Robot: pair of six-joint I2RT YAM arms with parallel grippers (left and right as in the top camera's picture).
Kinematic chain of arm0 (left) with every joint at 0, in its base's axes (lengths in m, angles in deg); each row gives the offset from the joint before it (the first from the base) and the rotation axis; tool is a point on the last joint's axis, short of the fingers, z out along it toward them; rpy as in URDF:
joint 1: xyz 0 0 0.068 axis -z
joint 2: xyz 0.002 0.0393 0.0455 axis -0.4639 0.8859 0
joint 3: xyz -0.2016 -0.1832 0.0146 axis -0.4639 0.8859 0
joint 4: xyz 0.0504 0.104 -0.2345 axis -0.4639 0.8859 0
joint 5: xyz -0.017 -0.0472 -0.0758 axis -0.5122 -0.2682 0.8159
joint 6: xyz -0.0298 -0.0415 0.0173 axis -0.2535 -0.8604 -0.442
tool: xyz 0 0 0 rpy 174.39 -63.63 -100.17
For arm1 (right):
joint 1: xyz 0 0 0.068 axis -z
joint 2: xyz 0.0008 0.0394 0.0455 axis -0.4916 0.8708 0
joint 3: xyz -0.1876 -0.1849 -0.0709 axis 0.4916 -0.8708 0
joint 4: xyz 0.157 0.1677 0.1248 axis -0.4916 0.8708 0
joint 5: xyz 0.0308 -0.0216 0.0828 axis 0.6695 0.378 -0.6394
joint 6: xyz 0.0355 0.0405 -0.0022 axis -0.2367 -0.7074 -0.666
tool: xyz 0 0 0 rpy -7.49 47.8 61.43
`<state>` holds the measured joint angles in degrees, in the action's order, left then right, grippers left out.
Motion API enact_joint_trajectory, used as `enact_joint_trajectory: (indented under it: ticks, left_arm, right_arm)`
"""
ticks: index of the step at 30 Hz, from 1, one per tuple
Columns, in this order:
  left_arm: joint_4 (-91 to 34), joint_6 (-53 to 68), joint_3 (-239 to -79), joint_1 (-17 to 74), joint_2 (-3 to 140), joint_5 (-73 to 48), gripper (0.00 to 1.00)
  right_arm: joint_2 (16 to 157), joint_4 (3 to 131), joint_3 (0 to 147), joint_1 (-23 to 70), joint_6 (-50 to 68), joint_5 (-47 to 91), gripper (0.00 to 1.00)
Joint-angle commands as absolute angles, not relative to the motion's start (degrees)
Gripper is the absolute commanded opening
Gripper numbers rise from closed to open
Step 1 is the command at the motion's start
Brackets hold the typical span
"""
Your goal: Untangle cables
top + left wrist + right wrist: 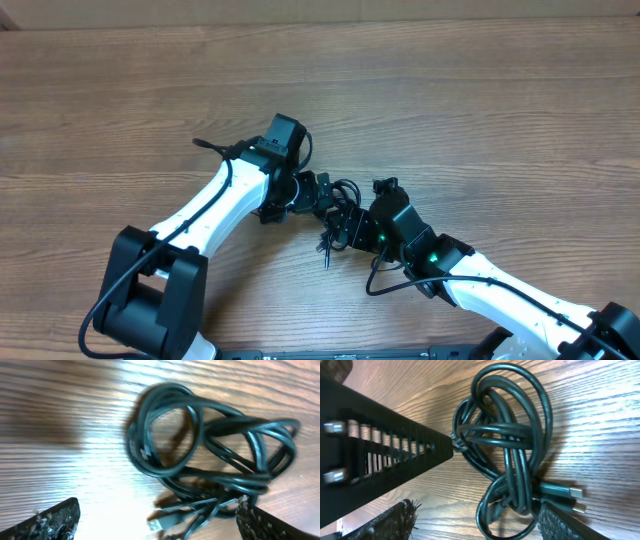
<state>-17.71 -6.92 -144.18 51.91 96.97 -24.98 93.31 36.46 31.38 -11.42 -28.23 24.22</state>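
Observation:
The cables (340, 208) are thin black cords bunched in loose tangled loops mid-table, with silver plug ends. In the left wrist view the bundle (210, 450) lies ahead of my left gripper (157, 522), which is open; a plug and some strands lie between its fingers, the right finger above the cords. In the right wrist view the loops (512, 445) reach down between the fingers of my right gripper (477, 522), which is open; two silver plugs (572, 500) lie by its right finger. In the overhead view my left gripper (318, 192) and right gripper (350, 225) flank the bundle.
The wooden table (480, 110) surrounds the bundle. The left arm's black finger (380, 455) crosses the left of the right wrist view, its tip above the cords. Thicker black arm cables (385, 285) hang by the right arm.

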Motion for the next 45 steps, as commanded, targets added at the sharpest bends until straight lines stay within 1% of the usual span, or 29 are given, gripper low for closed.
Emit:
enact_joint_trajectory:
  ticks: [1, 4, 8, 10, 15, 18, 20, 23, 25, 30, 36, 40, 45]
  left_arm:
    - [-17.27, -9.17, -143.98, 51.96, 96.14, -32.39, 0.99]
    - [-17.12, -12.29, -143.98, 51.98, 96.14, -36.3, 1.0]
    - [-16.22, -17.41, -143.98, 51.98, 96.14, -41.11, 0.99]
    - [-16.38, -17.71, -143.98, 51.98, 96.14, -41.22, 1.0]
    - [-16.44, -17.65, -143.96, 52.13, 96.19, -42.4, 0.99]
    - [-16.29, -17.49, -143.96, 52.13, 96.19, -42.07, 1.0]
    - [-16.07, -17.49, -143.96, 52.22, 96.21, -42.05, 1.0]
    - [-16.0, -17.39, -143.94, 52.59, 96.36, -42.29, 1.0]
    - [-16.14, -17.25, -143.94, 52.85, 96.84, -42.6, 1.0]
    - [-16.27, -17.25, -143.94, 53.62, 99.05, -43.84, 1.0]
    - [-16.53, -17.25, -143.94, 53.62, 102.33, -41.35, 0.99]
    - [-16.49, -17.23, -143.96, 53.6, 102.48, -40.85, 1.0]
    - [-16.46, -17.21, -143.94, 53.62, 102.48, -39.05, 1.0]
  right_arm:
    - [93.51, 35.85, 32.65, -11.31, -28.26, 23.41, 0.79]
    - [93.55, 35.56, 32.65, -11.31, -28.3, 23.39, 0.78]
    - [95.45, 32.9, 32.65, -11.31, -30.2, 22.23, 0.74]
    - [97.35, 30.78, 32.65, -11.31, -30.22, 20.61, 0.73]
    - [101.49, 26.47, 32.65, -11.31, -30.2, 16.99, 0.67]
    - [101.97, 26.45, 32.65, -11.31, -30.22, 16.88, 0.67]
    - [101.97, 26.43, 32.65, -11.31, -30.22, 15.54, 0.65]
    - [101.97, 26.25, 32.65, -11.31, -30.22, 12.99, 0.59]
    - [101.97, 25.88, 32.65, -11.31, -30.25, 11.87, 0.58]
    - [101.97, 24.68, 32.65, -11.31, -32.39, 10.06, 0.59]
    - [101.97, 25.33, 32.65, -11.31, -32.39, 13.8, 0.66]
    - [101.97, 26.78, 32.65, -11.31, -32.8, 16.46, 0.67]
    - [101.97, 27.12, 32.65, -11.31, -32.8, 16.44, 0.67]
